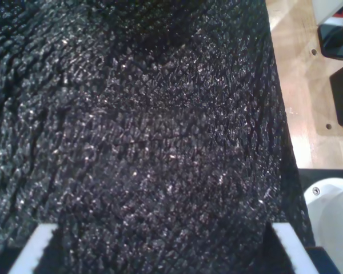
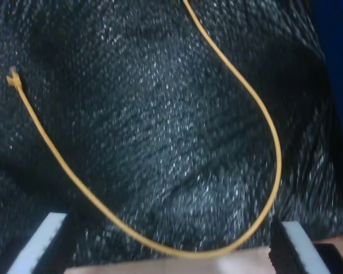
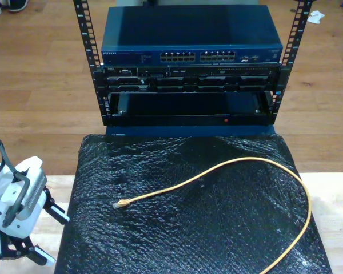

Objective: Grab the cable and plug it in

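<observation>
hovering with my second claw spread wide, empty, directly above the cable loop; plug end lying off beyond, axis slanting across black mat.

So the cable is a thin yellow-orange network cord, just lying loose on the black bubbly mat in a big open curve. Its small plug tip sits toward the exterior view's left, and the cord arcs up and over before running down the exterior view's right side, untouched.
</observation>
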{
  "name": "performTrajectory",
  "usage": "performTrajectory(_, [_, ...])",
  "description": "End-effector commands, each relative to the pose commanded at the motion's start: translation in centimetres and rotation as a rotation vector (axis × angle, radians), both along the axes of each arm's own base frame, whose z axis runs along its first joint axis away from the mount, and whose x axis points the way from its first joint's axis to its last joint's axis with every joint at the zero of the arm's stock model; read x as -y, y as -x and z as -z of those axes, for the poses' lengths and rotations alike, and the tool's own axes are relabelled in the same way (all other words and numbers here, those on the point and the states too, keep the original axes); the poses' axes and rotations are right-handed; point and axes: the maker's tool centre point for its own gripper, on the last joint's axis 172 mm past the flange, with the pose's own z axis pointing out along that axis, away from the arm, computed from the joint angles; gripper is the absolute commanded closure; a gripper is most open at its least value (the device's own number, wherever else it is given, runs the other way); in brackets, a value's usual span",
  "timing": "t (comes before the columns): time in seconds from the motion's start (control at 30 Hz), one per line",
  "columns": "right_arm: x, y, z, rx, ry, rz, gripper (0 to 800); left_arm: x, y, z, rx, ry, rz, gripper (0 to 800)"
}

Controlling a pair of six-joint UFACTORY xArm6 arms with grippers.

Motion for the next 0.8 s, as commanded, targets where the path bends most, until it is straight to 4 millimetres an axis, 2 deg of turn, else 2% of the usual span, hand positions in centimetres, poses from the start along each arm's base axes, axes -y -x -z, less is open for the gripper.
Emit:
performTrajectory(0.17, [-4.8,-0.3,0.9,-0.009,0.01,-0.071,0,-0.2,-0.3,0.3,0.005,-0.007,-0.008,0])
performTrajectory(0.33, [-7.1,-1.2,1.7,0.019,0.072,-0.103,0,-0.4,-0.5,0.1,0.012,-0.009,-0.011,0])
performTrajectory(0.6, [-12.1,-2.5,2.7,0.043,0.111,-0.147,0,-0.6,-0.6,0.0,0.016,-0.013,-0.014,0])
performTrajectory(0.7, [-14.6,-2.4,3.5,0.044,0.114,-0.193,1,-0.8,-0.7,0.0,0.02,-0.015,-0.016,0])
performTrajectory(0.8, [-16.1,-2.1,4.2,0.037,0.114,-0.223,1,-0.9,-0.7,0.0,0.021,-0.016,-0.018,0])
